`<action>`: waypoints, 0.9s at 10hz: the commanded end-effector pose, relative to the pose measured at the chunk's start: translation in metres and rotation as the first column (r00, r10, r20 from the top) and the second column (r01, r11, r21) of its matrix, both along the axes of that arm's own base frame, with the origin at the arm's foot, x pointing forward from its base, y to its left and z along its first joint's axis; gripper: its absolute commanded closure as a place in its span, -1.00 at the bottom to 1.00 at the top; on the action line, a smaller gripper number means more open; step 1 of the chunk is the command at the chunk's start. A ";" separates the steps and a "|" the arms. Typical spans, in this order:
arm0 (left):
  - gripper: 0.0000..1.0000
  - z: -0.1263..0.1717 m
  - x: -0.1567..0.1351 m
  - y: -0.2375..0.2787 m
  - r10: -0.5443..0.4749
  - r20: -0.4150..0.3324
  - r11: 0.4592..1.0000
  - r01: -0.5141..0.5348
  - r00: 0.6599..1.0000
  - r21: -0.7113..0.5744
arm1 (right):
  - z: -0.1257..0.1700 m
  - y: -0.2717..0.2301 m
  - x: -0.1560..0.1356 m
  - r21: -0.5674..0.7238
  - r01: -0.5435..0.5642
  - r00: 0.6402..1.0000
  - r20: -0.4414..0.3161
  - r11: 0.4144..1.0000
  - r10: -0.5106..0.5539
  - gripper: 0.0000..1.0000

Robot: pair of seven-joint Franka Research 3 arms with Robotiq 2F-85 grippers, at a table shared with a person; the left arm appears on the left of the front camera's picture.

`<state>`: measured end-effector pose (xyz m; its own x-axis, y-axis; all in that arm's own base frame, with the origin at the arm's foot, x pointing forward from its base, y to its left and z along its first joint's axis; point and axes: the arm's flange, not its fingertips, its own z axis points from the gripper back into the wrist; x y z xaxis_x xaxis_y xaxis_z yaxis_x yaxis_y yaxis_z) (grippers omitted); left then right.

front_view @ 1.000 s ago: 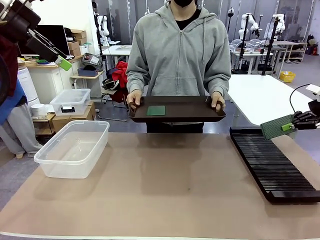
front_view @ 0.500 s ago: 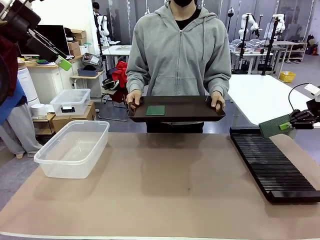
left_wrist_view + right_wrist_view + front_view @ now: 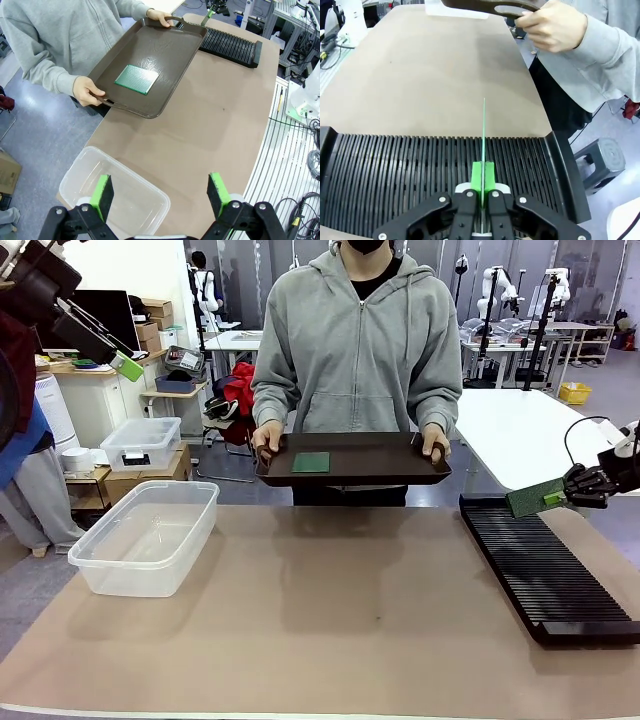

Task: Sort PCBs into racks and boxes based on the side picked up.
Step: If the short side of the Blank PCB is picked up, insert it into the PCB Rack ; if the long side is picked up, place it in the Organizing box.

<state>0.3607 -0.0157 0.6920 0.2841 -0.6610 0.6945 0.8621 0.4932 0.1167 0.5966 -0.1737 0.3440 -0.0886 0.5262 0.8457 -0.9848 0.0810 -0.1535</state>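
My right gripper [image 3: 562,494] [image 3: 483,176] is shut on a green PCB [image 3: 527,501] [image 3: 484,135], held edge-on just above the far end of the black slotted rack [image 3: 545,565] [image 3: 420,165]. A second green PCB [image 3: 311,461] [image 3: 136,79] lies flat on the dark brown tray [image 3: 380,458] [image 3: 165,50] that the person holds by both handles at the far side. My left gripper [image 3: 160,192] is open high above the clear tub [image 3: 147,534] [image 3: 85,172], which holds nothing.
A smaller lidded clear box [image 3: 141,443] sits on a carton beyond the table's left end. The person's hand [image 3: 555,25] grips a tray handle close beyond the rack. The brown tabletop [image 3: 340,610] lies between tub and rack.
My right gripper has moved left and slightly down with the PCB, tilting it closer to edge-on over the rack's far end. The left arm, tray and person have stayed still.
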 end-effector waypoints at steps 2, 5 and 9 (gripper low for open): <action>-1.00 -0.002 0.001 0.000 0.000 0.005 1.000 0.000 1.000 -0.001 | -0.016 0.010 0.010 -0.024 0.038 0.998 0.058 0.999 -0.036 0.96; -1.00 -0.002 0.001 0.000 0.000 0.005 1.000 0.000 1.000 -0.001 | -0.026 0.019 0.011 -0.048 0.037 0.996 0.078 0.998 -0.033 0.96; -1.00 -0.002 0.001 0.000 0.000 0.005 1.000 0.000 1.000 -0.001 | -0.035 0.026 0.001 -0.013 -0.009 0.989 0.147 1.000 0.011 0.96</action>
<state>0.3607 -0.0157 0.6920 0.2842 -0.6610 0.6945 0.8621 0.4932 0.1167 0.6060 -0.1537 0.3120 -0.1669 0.5548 0.8150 -0.9664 0.0718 -0.2468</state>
